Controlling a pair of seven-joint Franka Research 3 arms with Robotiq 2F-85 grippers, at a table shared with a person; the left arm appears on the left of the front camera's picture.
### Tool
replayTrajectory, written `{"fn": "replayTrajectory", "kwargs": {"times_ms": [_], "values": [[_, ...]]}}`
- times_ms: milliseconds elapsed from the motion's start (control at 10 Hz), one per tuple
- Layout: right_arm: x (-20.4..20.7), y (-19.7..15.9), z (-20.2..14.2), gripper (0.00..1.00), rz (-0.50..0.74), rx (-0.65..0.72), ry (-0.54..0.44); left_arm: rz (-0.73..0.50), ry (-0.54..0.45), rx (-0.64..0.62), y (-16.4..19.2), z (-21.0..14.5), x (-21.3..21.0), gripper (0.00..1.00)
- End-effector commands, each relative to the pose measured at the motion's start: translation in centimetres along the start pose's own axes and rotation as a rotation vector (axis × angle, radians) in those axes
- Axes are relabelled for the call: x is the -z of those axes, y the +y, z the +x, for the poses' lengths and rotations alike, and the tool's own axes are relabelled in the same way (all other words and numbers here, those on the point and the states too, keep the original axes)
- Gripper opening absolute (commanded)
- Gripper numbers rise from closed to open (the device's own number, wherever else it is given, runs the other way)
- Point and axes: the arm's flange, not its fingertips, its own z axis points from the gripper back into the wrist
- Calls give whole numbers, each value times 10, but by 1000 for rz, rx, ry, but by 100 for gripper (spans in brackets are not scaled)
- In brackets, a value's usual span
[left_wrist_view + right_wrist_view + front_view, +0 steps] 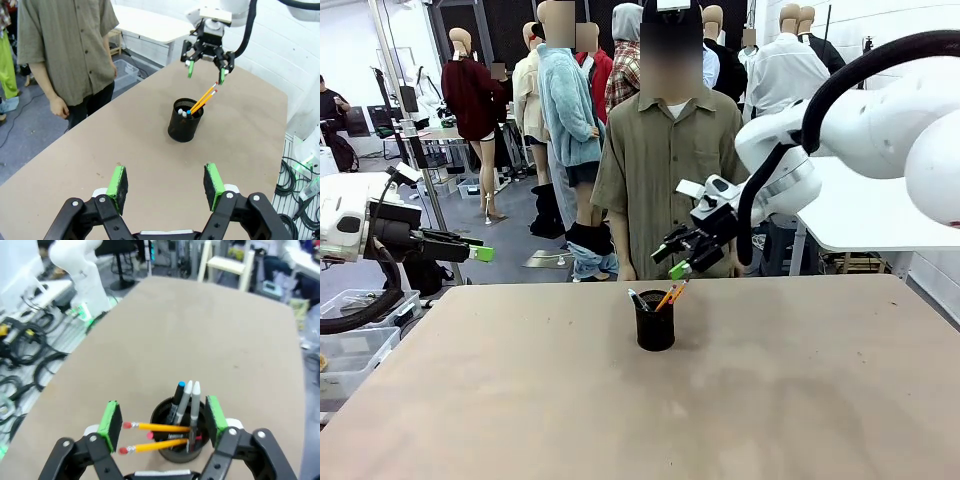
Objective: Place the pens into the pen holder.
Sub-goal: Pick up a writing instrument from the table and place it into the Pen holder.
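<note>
- My right gripper (675,255) hangs in the air just above and a little behind the pen holder (655,320), fingers spread wide, nothing between them. From my left wrist it (205,70) sits across the table, over the cup, green pads apart.
- Down my right wrist, the two green pads (110,419) flank the holder (172,447) from above without touching it.
- Pen holder stands upright near the middle of the table (800,400).
- Pens are all inside it: two yellow-orange pencils (157,427) with red eraser ends lean out over the rim to one side; a dark pen with a blue tip (178,392) and two silver-grey pens (193,400) stand nearly upright.
- My left gripper (480,252) is off the table's left edge, held level, fingers wide and empty. Own camera: pads (119,182) well apart, bare tabletop between them.
- A person in an olive shirt (665,170) stands at the far side, one hand (60,107) hanging loose.
</note>
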Motion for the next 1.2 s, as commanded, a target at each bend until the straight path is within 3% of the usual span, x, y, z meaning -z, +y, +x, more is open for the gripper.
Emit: {"fn": "replayTrajectory", "kwargs": {"times_ms": [0, 300, 600, 800, 1100], "values": [[-16, 47, 9, 83, -118, 3, 63, -11, -24, 20, 1, -3, 3, 80], [-58, 102, 4, 83, -268, 72, 100, -11, -24, 20, 1, -3, 3, 80], [-97, 154, -9, 83, -472, 291, 120, -11, -24, 20, 1, -3, 3, 80], [-114, 189, -18, 83, -554, 366, 151, -11, -24, 20, 1, -3, 3, 80], [-127, 227, -35, 83, -680, 413, 110, -11, -24, 20, 1, -3, 3, 80]]}}
